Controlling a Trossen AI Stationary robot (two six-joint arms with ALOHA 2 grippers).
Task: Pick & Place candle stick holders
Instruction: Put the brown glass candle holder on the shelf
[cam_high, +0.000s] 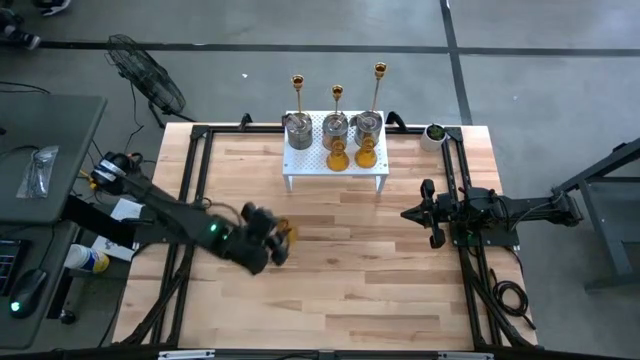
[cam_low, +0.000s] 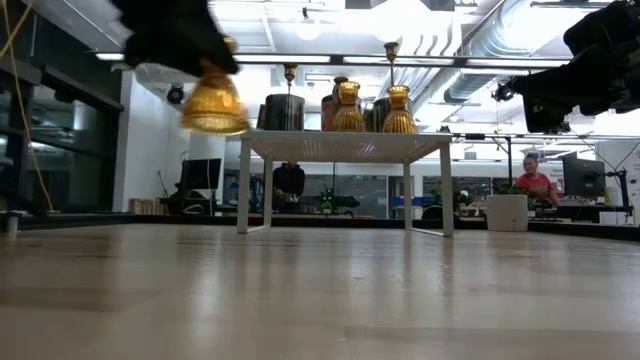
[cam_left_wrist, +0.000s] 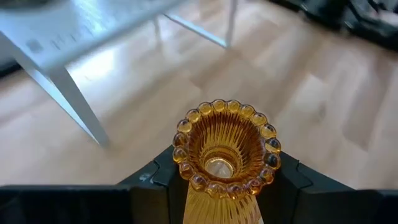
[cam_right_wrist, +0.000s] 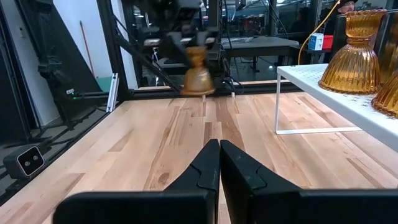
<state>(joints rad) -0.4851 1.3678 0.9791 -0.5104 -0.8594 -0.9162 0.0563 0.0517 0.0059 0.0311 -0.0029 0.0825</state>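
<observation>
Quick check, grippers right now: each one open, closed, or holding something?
Left gripper: closed on an amber holder, lifted off the table.
Right gripper: closed, empty, at the table's right side.

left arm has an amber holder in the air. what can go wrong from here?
1. The left gripper grips the ribbed amber glass holder only at its neck, clear of the table; a slip likely breaks it.
2. The white stand already carries eight holders, so setting it there could knock one over.
</observation>
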